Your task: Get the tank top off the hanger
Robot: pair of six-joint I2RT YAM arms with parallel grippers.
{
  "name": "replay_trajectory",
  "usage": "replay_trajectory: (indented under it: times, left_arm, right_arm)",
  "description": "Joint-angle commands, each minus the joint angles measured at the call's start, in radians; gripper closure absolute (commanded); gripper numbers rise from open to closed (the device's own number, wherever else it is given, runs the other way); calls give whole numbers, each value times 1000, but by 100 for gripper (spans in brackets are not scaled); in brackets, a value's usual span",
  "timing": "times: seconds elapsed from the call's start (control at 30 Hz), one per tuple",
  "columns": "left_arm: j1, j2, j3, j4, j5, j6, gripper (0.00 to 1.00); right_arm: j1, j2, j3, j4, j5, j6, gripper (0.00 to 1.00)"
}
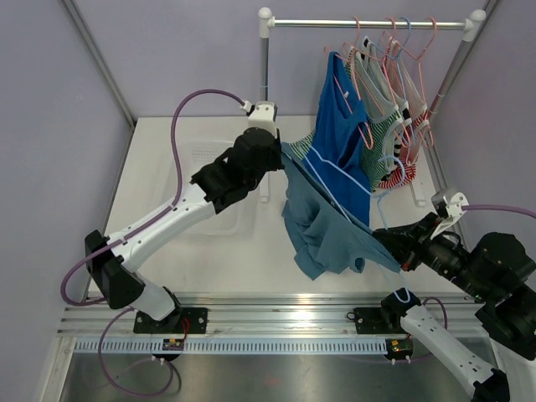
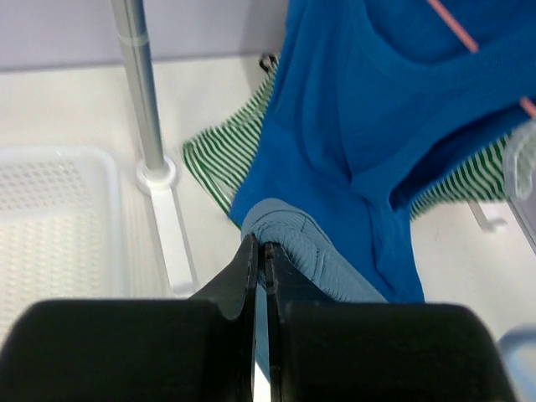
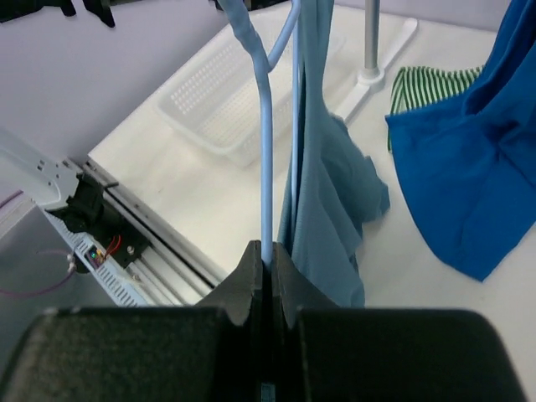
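Observation:
A grey-blue tank top [image 1: 322, 239] hangs over the table, stretched between my two grippers. My left gripper [image 1: 283, 159] is shut on a bunched ribbed edge of the tank top [image 2: 306, 247], its jaws [image 2: 260, 249] pressed together on the cloth. My right gripper [image 1: 379, 237] is shut on a light blue hanger [image 3: 266, 159], whose thin rod runs up out of the closed jaws [image 3: 266, 255]. The tank top [image 3: 322, 193] drapes down beside that rod. The top of the hanger is clear of the cloth.
A clothes rack [image 1: 368, 23] at the back right holds several pink and blue hangers with a bright blue top [image 1: 343, 142] and green striped garments [image 1: 385, 138]. Its pole [image 2: 138, 84] stands beside a white basket [image 2: 50, 218], which lies on the left part of the table.

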Motion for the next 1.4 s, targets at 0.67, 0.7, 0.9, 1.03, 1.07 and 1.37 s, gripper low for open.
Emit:
replay_trajectory:
  times: [0.67,0.7,0.9,1.03,1.07,1.37]
  left_arm:
    - [-101,-277,-580,185,198,-149,91]
    - [-101,-279,-585,182,213,-148,82]
    - [-114,-361,-565,125,216,-123,33]
    - [-125,-439,-539,27,160,-108,18]
    - [-125,-458,-533,9,149,-108,1]
    - [-127,-604,-485,-241,35,-108,1]
  right_arm:
    - [6,249,-120,706,309,114,100]
    - [6,301,-62,667,326,115,100]
    - [7,507,159,441,456,115,100]
    - [6,671,288,358,471,110,100]
    - [7,691,306,351,470,107,100]
    - [6,1010,627,295,499,-1,100]
